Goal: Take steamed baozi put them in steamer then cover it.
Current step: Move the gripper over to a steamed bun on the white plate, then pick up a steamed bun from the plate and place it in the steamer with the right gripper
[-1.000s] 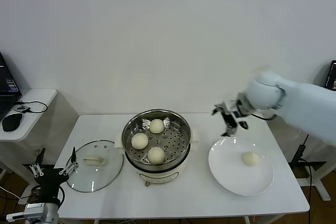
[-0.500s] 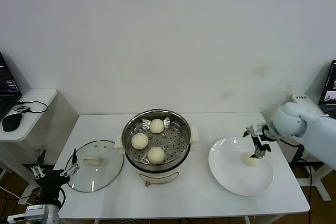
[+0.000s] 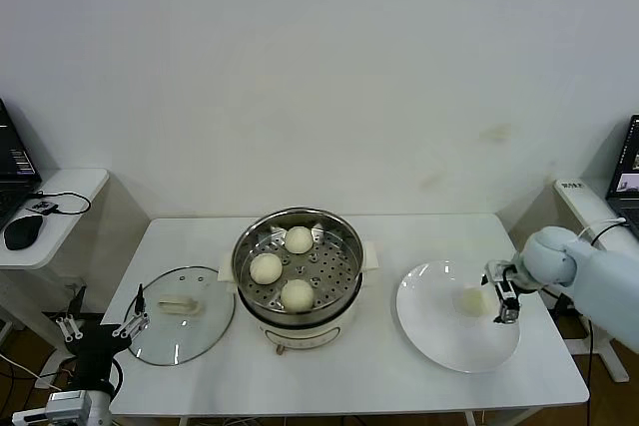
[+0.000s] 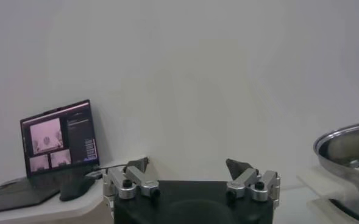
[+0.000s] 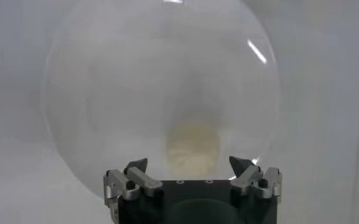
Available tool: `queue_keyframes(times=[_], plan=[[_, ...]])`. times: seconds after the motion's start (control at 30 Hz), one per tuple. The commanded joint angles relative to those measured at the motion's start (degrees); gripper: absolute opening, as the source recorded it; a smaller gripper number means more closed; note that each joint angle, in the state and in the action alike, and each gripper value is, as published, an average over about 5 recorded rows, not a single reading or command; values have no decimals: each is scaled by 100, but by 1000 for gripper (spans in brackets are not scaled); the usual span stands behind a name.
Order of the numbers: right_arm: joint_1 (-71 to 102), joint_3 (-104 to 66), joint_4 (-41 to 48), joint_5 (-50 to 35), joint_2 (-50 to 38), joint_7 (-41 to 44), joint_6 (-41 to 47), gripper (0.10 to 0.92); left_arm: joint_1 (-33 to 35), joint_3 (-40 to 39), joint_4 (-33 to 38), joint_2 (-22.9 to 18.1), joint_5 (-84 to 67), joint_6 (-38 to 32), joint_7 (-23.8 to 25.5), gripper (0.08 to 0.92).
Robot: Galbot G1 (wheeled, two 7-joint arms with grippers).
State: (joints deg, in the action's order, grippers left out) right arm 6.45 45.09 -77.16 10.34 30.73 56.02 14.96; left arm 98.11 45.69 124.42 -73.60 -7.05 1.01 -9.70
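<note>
Three cream-white baozi (image 3: pixel 266 268) lie on the perforated tray of the steel steamer (image 3: pixel 298 219) at the table's middle. A fourth baozi (image 3: pixel 470 301) lies on the white plate (image 3: pixel 439 341) at the right; it also shows in the right wrist view (image 5: pixel 192 146). My right gripper (image 3: pixel 500 298) is open at the plate's right side, level with that baozi and just beside it, not touching; in the right wrist view (image 5: pixel 190 163) the bun sits just ahead between the fingers. My left gripper (image 3: pixel 103 326) is open and parked high beyond the table's left front corner.
The glass lid (image 3: pixel 180 328) with a white handle lies flat on the table left of the steamer. A side desk with a laptop (image 4: pixel 58 143) and a mouse (image 3: pixel 21 231) stands at the far left. A wall runs behind the table.
My right gripper has come down from above the table between the steamer and the plate, moved right, and now sits low at the plate beside the last baozi. The left arm has not moved.
</note>
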Motion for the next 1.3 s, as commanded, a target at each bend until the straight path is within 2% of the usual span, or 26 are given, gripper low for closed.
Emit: queue_keyframes(times=[0.03, 0.4, 0.63, 0.87, 1.1, 1.3], plan=[[297, -202, 501, 202, 413, -105, -46, 809, -10, -21, -3, -8, 19, 6, -3, 823], [179, -177, 511, 112, 525, -92, 50, 728, -85, -149, -12, -29, 113, 35, -7, 823], [-32, -89, 496, 110, 503, 96, 2, 628, -113, -189, -77, -44, 128, 29, -10, 823], [-580, 216, 304, -116, 464, 235, 26, 591, -124, -215, -99, -54, 128, 24, -15, 823], [-2265, 1024, -502, -934, 405, 300, 296, 574, -150, -230, -60, -27, 120, 35, -16, 823], [-4114, 2039, -875, -1989, 1034, 150, 786, 584, -220, -327, -48, 39, 160, 60, -15, 823]])
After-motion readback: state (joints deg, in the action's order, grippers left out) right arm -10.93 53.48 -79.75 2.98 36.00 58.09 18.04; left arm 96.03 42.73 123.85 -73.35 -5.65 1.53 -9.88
